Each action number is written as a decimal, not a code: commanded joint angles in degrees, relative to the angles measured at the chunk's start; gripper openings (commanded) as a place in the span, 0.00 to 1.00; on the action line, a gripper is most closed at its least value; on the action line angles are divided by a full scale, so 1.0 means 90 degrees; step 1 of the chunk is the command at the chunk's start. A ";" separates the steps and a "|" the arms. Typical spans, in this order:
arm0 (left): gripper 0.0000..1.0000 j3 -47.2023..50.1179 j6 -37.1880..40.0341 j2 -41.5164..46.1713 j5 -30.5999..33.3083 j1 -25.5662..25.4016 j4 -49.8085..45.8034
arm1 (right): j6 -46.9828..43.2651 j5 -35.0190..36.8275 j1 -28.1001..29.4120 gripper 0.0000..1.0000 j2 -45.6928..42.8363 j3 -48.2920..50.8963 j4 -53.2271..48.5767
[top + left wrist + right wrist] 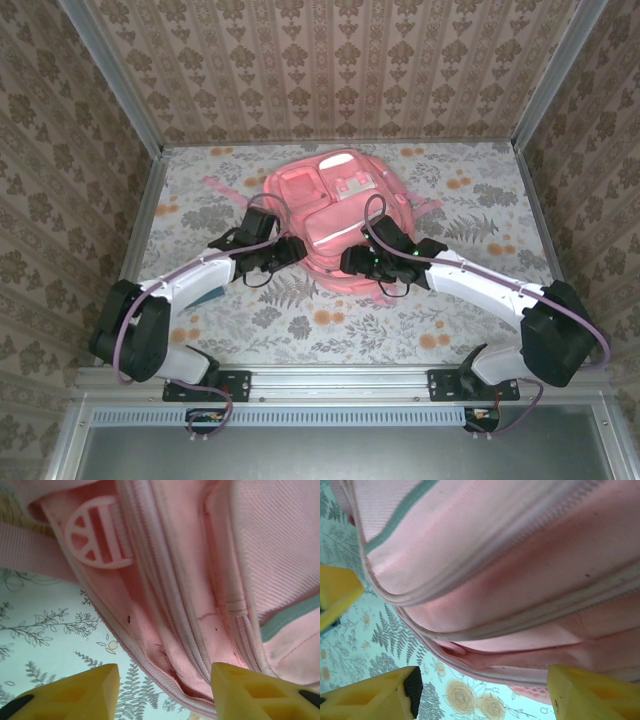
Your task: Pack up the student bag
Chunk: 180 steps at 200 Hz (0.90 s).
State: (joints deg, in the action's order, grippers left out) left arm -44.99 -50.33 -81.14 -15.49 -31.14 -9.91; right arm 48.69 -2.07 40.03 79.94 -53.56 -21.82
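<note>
Wallpapered walls [330, 70] with a beige damask pattern enclose a table [480, 300] covered in a pale floral and fern print. At the centre of this table, towards the back wall, lies the student bag [335, 215], a large pink backpack lying flat with its front pockets facing up.

Two white and black robot arms reach in from the near edge. The left arm [190, 285] comes to the bag's near-left edge and the right arm [480, 285] to its near-right edge. The left gripper [297, 250] and right gripper [345, 262] sit close together at the bag's near edge.

In the left wrist view, the left gripper [164, 672] has its yellow fingers [75, 695] spread apart, jaws open. The bag's seamed lower edge lies between them and nothing is gripped. A pale zip [165, 595] runs along the bag above the fingers. A round pink plastic buckle [97, 532] sits on a pink strap [30, 550] at the bag's side.

In the right wrist view, the right gripper [484, 672] also has its jaws wide apart. The bag's curved bottom edge sits between the yellow fingers [370, 695], not clamped. A thin greyish stripe [395, 522] crosses the bag's fabric above.
</note>
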 commanded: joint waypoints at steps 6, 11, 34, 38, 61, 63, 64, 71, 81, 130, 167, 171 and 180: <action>0.46 0.0059 -0.1090 -0.0145 -0.0241 -0.0007 0.0932 | 0.0161 0.0321 0.0124 0.69 0.0086 -0.0231 0.0120; 0.45 0.0072 -0.1126 -0.0173 -0.0260 0.0002 0.0993 | 0.0156 0.0344 0.0140 0.69 0.0092 -0.0238 0.0108; 0.43 0.0063 -0.1251 -0.0333 -0.0376 0.0002 0.1288 | 0.0166 0.0399 0.0209 0.69 0.0124 -0.0261 0.0079; 0.43 0.0052 -0.1276 -0.0377 -0.0395 0.0002 0.1296 | 0.0165 0.0400 0.0219 0.69 0.0131 -0.0276 0.0083; 0.42 0.0078 -0.1477 -0.0523 -0.0334 0.0012 0.1321 | 0.0196 0.0405 0.0262 0.68 0.0141 -0.0295 0.0100; 0.42 0.0078 -0.1488 -0.0537 -0.0324 0.0012 0.1325 | 0.0196 0.0405 0.0265 0.68 0.0141 -0.0298 0.0101; 0.42 0.0082 -0.1498 -0.0541 -0.0317 0.0012 0.1320 | 0.0191 0.0405 0.0267 0.68 0.0141 -0.0293 0.0101; 0.42 0.0087 -0.1550 -0.0566 -0.0252 0.0012 0.1263 | 0.0204 0.0414 0.0275 0.68 0.0141 -0.0289 0.0107; 0.42 0.0101 -0.1601 -0.0607 -0.0181 0.0012 0.1222 | 0.0204 0.0415 0.0279 0.68 0.0141 -0.0289 0.0101; 0.26 0.0208 -0.1851 -0.0800 -0.0338 0.0012 0.1766 | 0.0143 0.0480 0.0342 0.67 0.0156 -0.0297 0.0088; 0.24 0.0309 -0.1945 -0.0761 -0.0315 0.0012 0.1941 | 0.0053 0.0615 0.0429 0.67 0.0150 -0.0308 0.0064; 0.24 0.0321 -0.1961 -0.0759 -0.0333 0.0012 0.1973 | 0.0028 0.0631 0.0440 0.67 0.0160 -0.0321 0.0062; 0.25 0.0340 -0.1977 -0.0771 -0.0373 0.0012 0.2058 | -0.0016 0.0686 0.0480 0.67 0.0187 -0.0343 0.0045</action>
State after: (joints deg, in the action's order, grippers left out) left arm -42.94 -66.52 -87.96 -17.87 -31.09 5.13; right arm 49.60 1.39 43.46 80.75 -54.46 -20.97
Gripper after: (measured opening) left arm 0.245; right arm 0.673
